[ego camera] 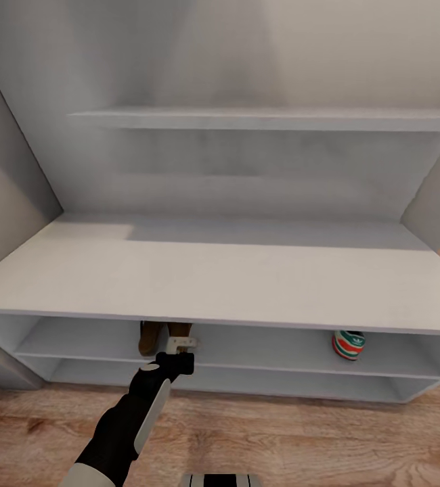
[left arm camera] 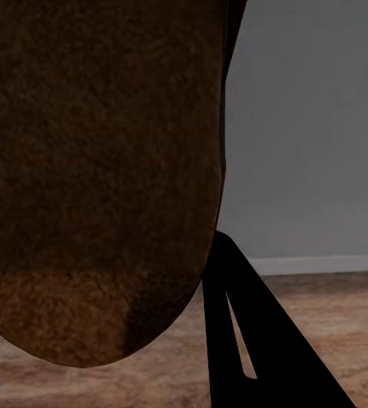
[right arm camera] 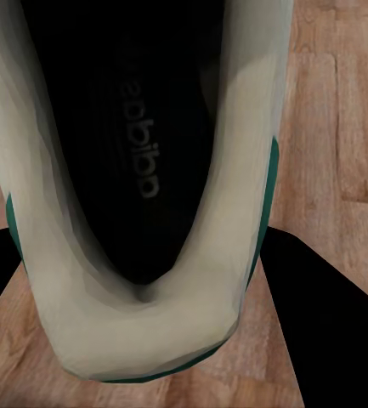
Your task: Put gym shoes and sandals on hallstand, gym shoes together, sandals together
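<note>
hallstand (ego camera: 220, 284): left gripper (ego camera: 179, 348) at upper open shelf, clamped on brown sandal (left arm camera: 99, 170); one gym shoe (ego camera: 348, 345) on same shelf, well right; right gripper grips second gym shoe (right arm camera: 141, 195) over corridor floor (right arm camera: 336, 127).

A home corridor. A pale grey-white low hallstand (ego camera: 200, 284) stands on light brown wood-plank flooring (ego camera: 301, 439). A striped sneaker (ego camera: 348, 344) sits on its upper open shelf.

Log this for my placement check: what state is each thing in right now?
Sandal: held by left gripper at the rack's upper shelf.
Gym shoe on shelf: resting on the upper shelf, heel outward.
Second gym shoe: held by right gripper, above the floor.
Rack top: bare.
</note>
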Available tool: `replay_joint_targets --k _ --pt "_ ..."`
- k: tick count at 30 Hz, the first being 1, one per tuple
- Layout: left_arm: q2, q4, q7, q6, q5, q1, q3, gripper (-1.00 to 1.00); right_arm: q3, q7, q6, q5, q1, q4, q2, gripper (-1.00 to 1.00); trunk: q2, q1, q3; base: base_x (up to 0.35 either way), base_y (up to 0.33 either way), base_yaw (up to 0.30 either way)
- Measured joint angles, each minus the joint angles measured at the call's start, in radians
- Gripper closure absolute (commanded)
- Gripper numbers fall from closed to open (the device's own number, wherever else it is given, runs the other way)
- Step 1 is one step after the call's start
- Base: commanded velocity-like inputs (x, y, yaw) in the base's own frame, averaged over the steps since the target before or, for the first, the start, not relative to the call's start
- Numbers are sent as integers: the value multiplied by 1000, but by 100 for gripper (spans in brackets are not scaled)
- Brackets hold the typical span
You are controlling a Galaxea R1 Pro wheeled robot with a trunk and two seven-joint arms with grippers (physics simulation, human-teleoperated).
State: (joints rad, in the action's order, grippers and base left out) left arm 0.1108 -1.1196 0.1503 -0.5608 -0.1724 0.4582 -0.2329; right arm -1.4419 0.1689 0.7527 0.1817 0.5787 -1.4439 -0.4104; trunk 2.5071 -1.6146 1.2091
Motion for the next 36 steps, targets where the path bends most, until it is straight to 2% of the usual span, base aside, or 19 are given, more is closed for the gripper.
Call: replay_joint_targets --k 8,36 --pt "0 0 0 0 0 0 0 100 0 0 0 0 0 0 0 100 0 0 0 177 0 0" --pt "0 1 0 -1 0 0 0 100 0 0 0 0 0 0 0 100 0 0 0 14 0 0"
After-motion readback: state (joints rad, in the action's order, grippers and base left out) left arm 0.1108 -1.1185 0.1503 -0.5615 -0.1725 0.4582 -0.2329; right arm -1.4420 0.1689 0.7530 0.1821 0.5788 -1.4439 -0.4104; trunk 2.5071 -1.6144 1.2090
